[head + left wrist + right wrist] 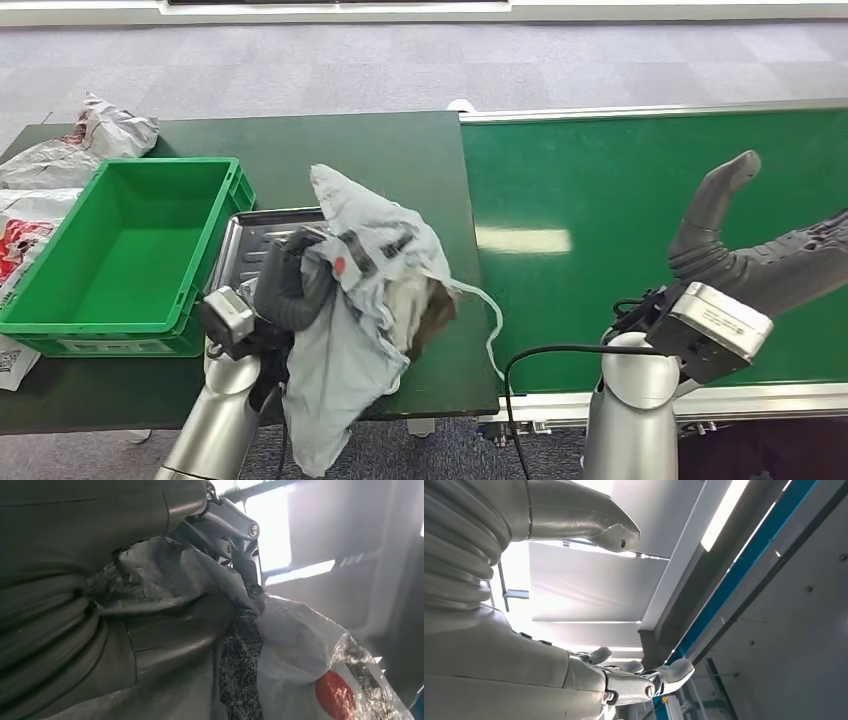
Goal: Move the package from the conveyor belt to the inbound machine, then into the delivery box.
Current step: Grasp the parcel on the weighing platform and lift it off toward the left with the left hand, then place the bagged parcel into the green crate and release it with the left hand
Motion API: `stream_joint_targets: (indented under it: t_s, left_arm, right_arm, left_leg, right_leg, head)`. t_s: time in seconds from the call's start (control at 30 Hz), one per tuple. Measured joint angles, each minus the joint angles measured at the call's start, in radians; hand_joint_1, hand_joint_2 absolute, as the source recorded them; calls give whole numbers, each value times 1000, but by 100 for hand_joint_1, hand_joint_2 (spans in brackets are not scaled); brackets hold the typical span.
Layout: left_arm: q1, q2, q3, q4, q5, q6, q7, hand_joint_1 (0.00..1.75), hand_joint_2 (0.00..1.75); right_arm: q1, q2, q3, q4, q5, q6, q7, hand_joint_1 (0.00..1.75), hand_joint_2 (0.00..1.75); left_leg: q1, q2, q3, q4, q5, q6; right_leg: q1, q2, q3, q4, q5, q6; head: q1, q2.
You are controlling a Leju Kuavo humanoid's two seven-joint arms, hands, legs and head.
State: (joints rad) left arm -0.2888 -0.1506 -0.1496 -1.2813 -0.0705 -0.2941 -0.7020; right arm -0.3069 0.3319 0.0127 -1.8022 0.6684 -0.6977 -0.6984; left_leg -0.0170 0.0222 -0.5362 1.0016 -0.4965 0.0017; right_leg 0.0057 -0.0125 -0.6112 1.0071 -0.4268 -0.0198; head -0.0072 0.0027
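Package [365, 300] — a crumpled grey plastic mailing bag with black print and a red dot — hangs bunched in the robot's left hand [290, 285], lifted above the near edge of the dark green table [400, 150]. Its loose lower end droops past the table's front edge, and a thin strip trails off toward the conveyor belt [650, 200]. Behind the bag sits a metal tray [245, 235], partly hidden by it, and just beside the tray stands a green crate [130, 250] — open-topped, nothing inside. More grey parcels [70, 150] lie at the table's far left. In the left wrist view the hand's fingers [235, 530] are curled tight into the bag's folds [300, 645]. Over the belt, the right hand [745, 255] is held up with fingers apart, thumb raised, touching nothing.
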Motion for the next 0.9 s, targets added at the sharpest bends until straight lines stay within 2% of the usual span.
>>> stream_joint_targets:
  t_s: [0.1, 0.27, 0.33, 0.37, 0.4, 0.5, 0.53, 0.57, 0.63, 0.73, 0.83, 0.9]
  left_arm:
    - [-15, -17, 70, -59, 55, 23, 0, 175, 175]
    - [-25, -35, 120, -112, 82, 55, 0, 175, 175]
    - [-43, -43, 137, -127, 87, 118, 0, 175, 175]
    - [-61, -47, 146, -129, 59, 185, 2, 175, 175]
    - [-90, -49, 154, -123, -6, 289, 6, 175, 175]
    - [-218, -48, 168, -47, -388, 736, 54, 175, 175]
    - [-260, -46, 173, -8, -522, 856, 75, 175, 175]
    - [-296, -45, 182, 28, -628, 932, 95, 175, 175]
    - [-354, -44, 206, 90, -777, 987, 127, 175, 175]
    - [-417, -46, 270, 163, -1044, 989, 217, 175, 175]
    - [-474, -37, 340, 247, -1313, 989, 366, 175, 175]
    - [-510, -13, 345, 328, -1430, 989, 517, 175, 175]
  right_arm:
    - [0, 0, 0, 8, -3, 0, 0, 0, 175]
    - [0, 0, 2, 16, -4, 0, 0, 0, 175]
    - [0, 0, 4, 20, -5, 0, 0, 0, 175]
    - [1, 0, 5, 22, -5, 0, 0, 0, 175]
    - [1, 0, 6, 25, -5, 0, 0, 0, 175]
    - [2, 0, 6, 35, -5, 0, 0, 0, 175]
    - [2, 0, 6, 38, -5, 0, 0, 0, 175]
    - [3, 0, 6, 40, -5, 0, 0, 0, 175]
    - [3, 0, 6, 44, -5, 0, 0, 0, 175]
    - [3, 0, 6, 48, -7, 0, 0, 0, 175]
    - [4, 0, 6, 51, -9, 0, 0, 0, 175]
    - [6, 0, 6, 52, -10, 0, 0, 0, 175]
  left_leg:
    - [0, 0, 0, 0, 0, 0]
    - [0, 0, 0, 0, 0, 0]
    - [0, 0, 0, 0, 0, 0]
    - [0, -1, 0, 0, 0, 0]
    - [0, -1, -1, 0, 0, 0]
    - [0, -4, -1, 0, 1, 0]
    - [0, -5, 0, 0, 2, 0]
    - [0, -5, 0, 0, 2, 0]
    - [0, -4, 0, 0, 2, -1]
    - [0, -3, 0, 0, 2, -1]
    - [0, -3, 0, 0, 2, -1]
    - [0, -3, 0, 0, 2, -1]
  right_leg:
    - [0, 0, 0, 0, 0, 0]
    - [0, 0, 0, 0, 0, 0]
    - [0, 0, 0, 0, 0, 0]
    - [0, 0, 0, 0, 0, 0]
    - [0, -1, 0, 0, 0, 0]
    - [0, -3, 0, 0, 0, 0]
    - [0, -3, 1, 0, 0, 0]
    - [0, -3, 1, 0, 0, 0]
    - [0, -3, 1, 0, 1, 0]
    - [0, -2, 1, 0, 1, 0]
    - [0, -2, 0, 0, 1, 0]
    - [0, -1, 0, 0, 1, 0]
  head:
    - [0, 0]
    - [0, 0]
    - [0, 0]
    - [0, 0]
    - [0, 0]
    - [0, 0]
    - [0, 0]
    - [0, 0]
    - [0, 0]
    - [0, 0]
    - [0, 0]
    - [0, 0]
